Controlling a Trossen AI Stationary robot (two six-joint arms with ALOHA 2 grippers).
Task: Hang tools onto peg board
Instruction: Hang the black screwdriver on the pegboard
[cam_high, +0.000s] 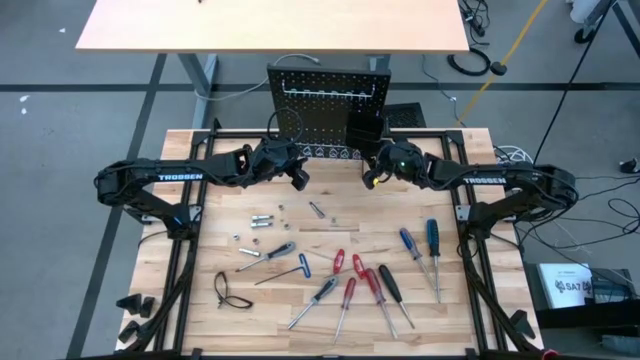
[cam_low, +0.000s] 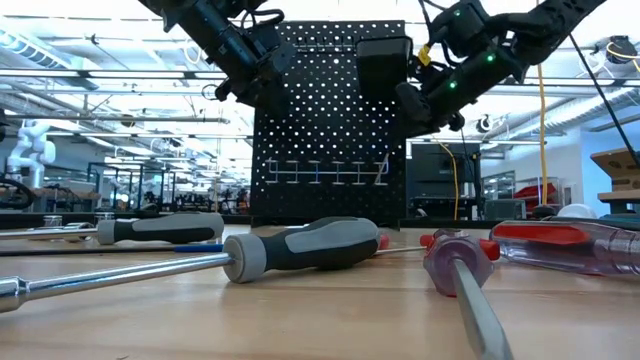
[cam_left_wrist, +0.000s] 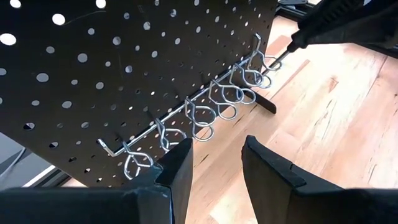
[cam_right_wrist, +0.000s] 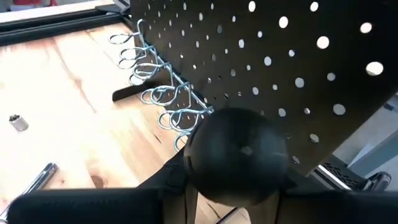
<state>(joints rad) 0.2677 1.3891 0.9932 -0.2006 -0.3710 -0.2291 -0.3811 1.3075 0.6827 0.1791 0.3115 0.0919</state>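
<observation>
The counter (cam_high: 200, 290) carries the upright peg board (cam_high: 328, 100) at its back edge. Loose tools (cam_high: 370, 280) lie well before it. Right gripper (cam_right_wrist: 239, 180), just before the board's hook rail (cam_left_wrist: 205, 109), clamps a black-handled screwdriver (cam_right_wrist: 239, 152); left gripper (cam_left_wrist: 214, 165), beside it, stands apart, empty.

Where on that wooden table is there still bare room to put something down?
Free: the strip between the peg board and the small silver bits, and the near left corner beside the black loop. Crowded: the near middle and right, where the screwdrivers lie.
</observation>
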